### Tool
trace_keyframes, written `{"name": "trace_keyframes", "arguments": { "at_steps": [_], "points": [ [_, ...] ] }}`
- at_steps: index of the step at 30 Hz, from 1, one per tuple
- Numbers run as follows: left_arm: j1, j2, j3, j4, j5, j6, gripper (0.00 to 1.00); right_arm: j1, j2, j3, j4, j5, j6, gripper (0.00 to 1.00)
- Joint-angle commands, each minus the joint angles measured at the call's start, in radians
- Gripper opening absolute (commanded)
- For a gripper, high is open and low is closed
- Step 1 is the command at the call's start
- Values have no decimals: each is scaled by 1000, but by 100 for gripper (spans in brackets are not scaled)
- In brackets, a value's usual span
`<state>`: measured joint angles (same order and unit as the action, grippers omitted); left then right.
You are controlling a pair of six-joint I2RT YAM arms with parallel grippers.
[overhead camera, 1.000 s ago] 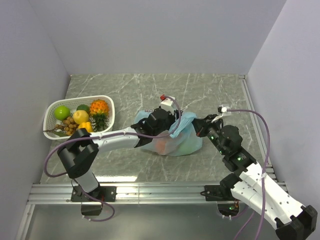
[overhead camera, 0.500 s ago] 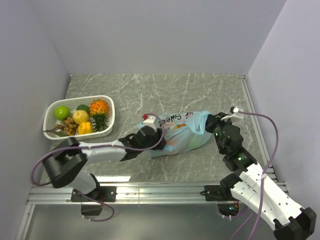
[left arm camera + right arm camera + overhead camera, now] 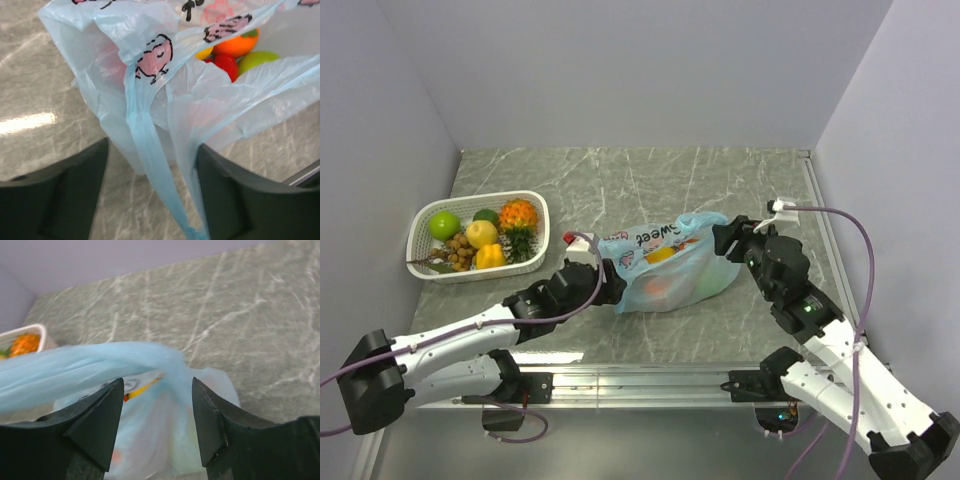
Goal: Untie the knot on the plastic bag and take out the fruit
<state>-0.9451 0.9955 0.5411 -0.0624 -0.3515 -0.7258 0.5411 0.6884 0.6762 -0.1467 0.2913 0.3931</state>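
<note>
Top view: bag [image 3: 675,278] lies on the table [image 3: 620,190] btwn both arms, print side up, fruit [image 3: 660,256] showing orange/yellow thru the plastic. L gripper [image 3: 613,288] sits low at the bag's near-left edge, bag just ahead of its tips; can't judge the jaw gap from up here. R gripper [image 3: 723,237] is at the bag's opposite end, right up against the bunched pale blue plastic, which lies straight in front of its tips. White basket [image 3: 420,215] w/ other fruit is well off to the far-left side of L gripper. L wrist view: L fingers [image 3: 60,200] stand wide apart, nothing pinched; a loose handle strip [image 3: 150,165] hangs down thru the gap, close along the right-hand pad's face as far as I can tell. Bag body fills the space just beyond the tips, mouth gaping up and to the right, w/ orange, red and yellow-green fruit inside there. R wrist view: R fingers [image 3: 95,425] also spread, not clamping anything; a blurred blue band of plastic stretches across just past the tips and off to the left, bag body visible btwn and beyond the jaws.
</note>
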Motion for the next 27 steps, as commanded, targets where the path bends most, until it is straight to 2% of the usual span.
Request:
{"name": "trace_keyframes", "arguments": {
  "at_steps": [1, 4, 6, 10, 13, 15, 19, 22, 27],
  "points": [
    [3, -56, 88, -53, 26, 72, 79, 89, -18, 120, -127, -26, -80, 65],
    [3, -109, 147, -62, 46, 123, 88, 196, 3, 176, -207, 52, -48, 68],
    [2, -118, 192, -60, 86, 160, 91, 244, 25, 187, -235, 110, 10, 68],
    [3, -91, 252, -82, 215, 220, 89, 339, 24, 117, -232, 274, 273, 69],
    [2, -69, 253, -85, 178, 221, 89, 379, 2, 33, -202, 341, 439, 69],
    [3, -49, 258, -77, 106, 236, 90, 401, -9, -4, -183, 394, 507, 69],
    [3, 84, 310, -57, 22, 319, 91, 407, 26, -49, -139, 402, 627, 68],
    [3, 190, 376, -15, 2, 371, 92, 407, 71, -46, -116, 419, 720, 68],
    [3, 331, 479, 13, 19, 445, 91, 410, 111, -38, -99, 448, 779, 68]
  ]
}}
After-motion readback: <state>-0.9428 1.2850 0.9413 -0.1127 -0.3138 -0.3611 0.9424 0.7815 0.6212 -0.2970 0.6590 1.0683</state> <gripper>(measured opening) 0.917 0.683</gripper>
